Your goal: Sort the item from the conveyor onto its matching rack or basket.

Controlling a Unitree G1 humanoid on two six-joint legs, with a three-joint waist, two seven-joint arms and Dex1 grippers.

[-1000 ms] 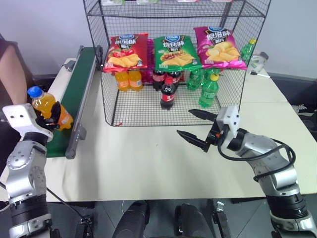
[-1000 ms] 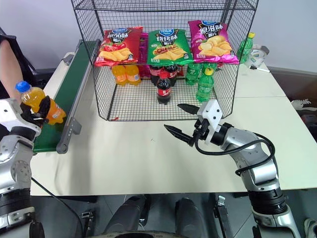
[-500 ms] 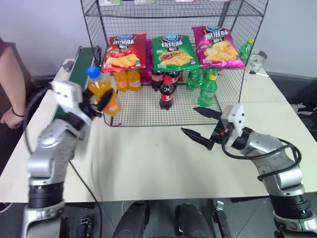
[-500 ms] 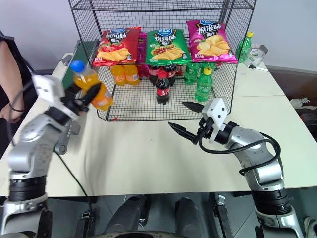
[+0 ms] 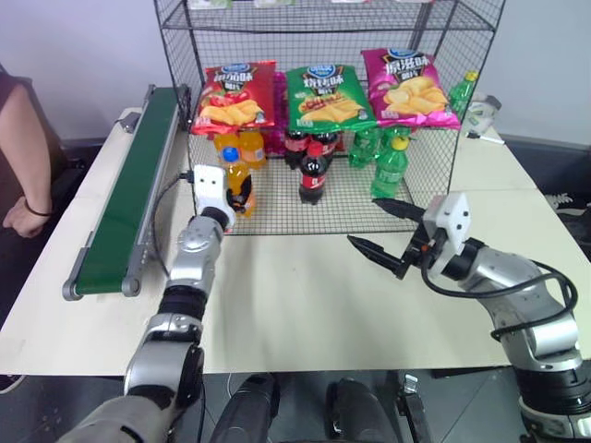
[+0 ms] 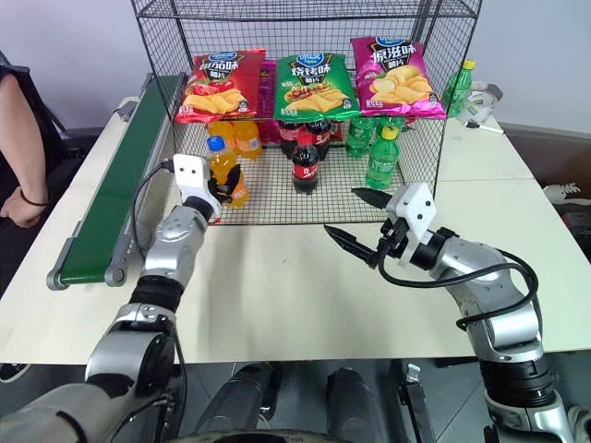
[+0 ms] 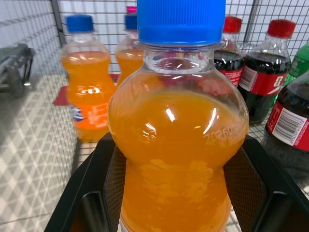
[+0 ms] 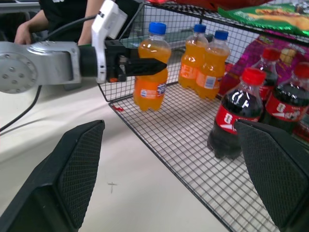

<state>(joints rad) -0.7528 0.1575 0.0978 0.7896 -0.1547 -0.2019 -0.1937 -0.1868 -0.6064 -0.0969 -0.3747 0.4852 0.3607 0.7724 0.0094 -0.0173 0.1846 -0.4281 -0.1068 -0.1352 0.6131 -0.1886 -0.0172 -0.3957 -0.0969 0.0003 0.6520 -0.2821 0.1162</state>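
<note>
The item, an orange soda bottle point(image 5: 235, 175) with a blue cap, stands upright at the front left corner of the rack's point(image 5: 443, 157) bottom tier. My left gripper point(image 5: 236, 190) is shut on its lower body. In the right wrist view its base point(image 8: 149, 104) is at or just above the mesh; I cannot tell if it touches. Two more orange bottles point(image 7: 86, 92) stand just behind it. The conveyor point(image 5: 129, 194) lies bare to the left. My right gripper point(image 5: 365, 223) hangs open over the table in front of the rack's right half, holding nothing.
Cola bottles point(image 5: 312, 175) and green bottles point(image 5: 388, 171) fill the tier's middle and right. Chip bags point(image 5: 323, 97) lie on the tier above. A person point(image 5: 18, 157) stands at the far left beside the conveyor. Another green bottle point(image 5: 462, 92) stands outside the rack on the right.
My left arm swung from the conveyor's near end to the right and forward, carrying the orange bottle into the rack's bottom tier. The right gripper stayed about where it was, still open.
</note>
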